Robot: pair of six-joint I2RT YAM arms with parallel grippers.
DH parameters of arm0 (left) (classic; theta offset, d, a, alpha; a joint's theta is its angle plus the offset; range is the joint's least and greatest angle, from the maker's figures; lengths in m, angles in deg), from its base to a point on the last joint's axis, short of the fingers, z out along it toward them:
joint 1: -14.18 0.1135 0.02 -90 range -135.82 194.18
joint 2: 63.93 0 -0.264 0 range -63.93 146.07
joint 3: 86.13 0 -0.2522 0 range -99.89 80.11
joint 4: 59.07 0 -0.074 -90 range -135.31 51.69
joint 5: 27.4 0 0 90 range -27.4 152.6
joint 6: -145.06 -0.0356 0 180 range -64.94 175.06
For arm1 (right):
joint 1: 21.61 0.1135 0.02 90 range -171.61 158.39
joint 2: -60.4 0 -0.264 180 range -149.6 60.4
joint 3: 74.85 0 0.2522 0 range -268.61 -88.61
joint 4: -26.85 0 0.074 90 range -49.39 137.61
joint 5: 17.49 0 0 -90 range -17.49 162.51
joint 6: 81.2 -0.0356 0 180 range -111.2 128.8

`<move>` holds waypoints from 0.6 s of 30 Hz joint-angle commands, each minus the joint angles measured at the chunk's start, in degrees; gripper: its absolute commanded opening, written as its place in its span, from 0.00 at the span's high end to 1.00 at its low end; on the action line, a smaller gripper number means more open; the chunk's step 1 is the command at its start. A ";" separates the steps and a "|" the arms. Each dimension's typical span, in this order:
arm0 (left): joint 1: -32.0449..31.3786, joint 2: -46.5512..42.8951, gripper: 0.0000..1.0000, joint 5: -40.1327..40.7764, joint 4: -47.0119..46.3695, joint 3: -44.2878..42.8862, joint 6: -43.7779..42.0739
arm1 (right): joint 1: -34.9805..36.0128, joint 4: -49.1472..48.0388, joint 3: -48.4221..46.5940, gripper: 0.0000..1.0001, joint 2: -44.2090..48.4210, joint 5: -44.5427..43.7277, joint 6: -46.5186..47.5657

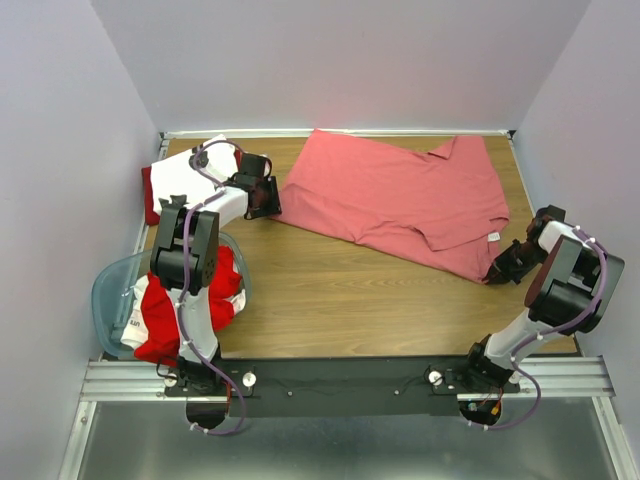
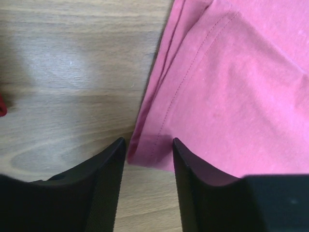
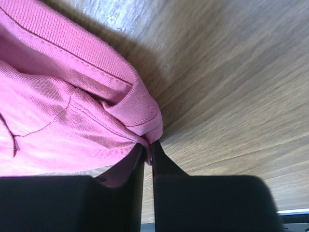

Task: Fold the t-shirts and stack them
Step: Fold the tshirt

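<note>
Holds left jaws parted astride the left hem corner of the salmon-pink shirt (image 2: 231, 96), with that corner between them on the counter (image 2: 72, 72), nothing gripped yet; seemingly lined up to pinch it. Shows the shirt spread rumpled across the far middle of the counter, partly doubled over itself. Clamps right jaws tight on a fold at the shirt's near-right edge, probably so both ends can lift together for folding

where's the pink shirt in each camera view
Top external: pink shirt spread far centre to right.
Left wrist: pink shirt fills right side, hem corner between open jaws.
Right wrist: pink shirt upper left, edge pinched in shut jaws.
Shared landmark: wood tabletop.
</note>
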 commanded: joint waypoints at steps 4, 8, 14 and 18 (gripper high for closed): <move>0.25 1.86 0.81 -2.24 4.26 2.73 0.44 | -0.30 -4.04 -0.58 0.94 -2.39 -1.77 0.67; 0.25 1.78 0.98 -3.30 3.21 2.56 0.79 | -0.30 -3.96 -1.20 0.99 -2.12 -2.47 0.67; 0.43 0.64 1.00 -2.08 3.82 1.24 0.00 | -0.30 -2.64 -2.52 1.00 -0.63 -5.89 1.20; 0.95 -0.77 1.00 -0.76 4.70 0.28 -0.52 | -0.39 -0.97 -3.66 1.00 0.16 -11.41 3.13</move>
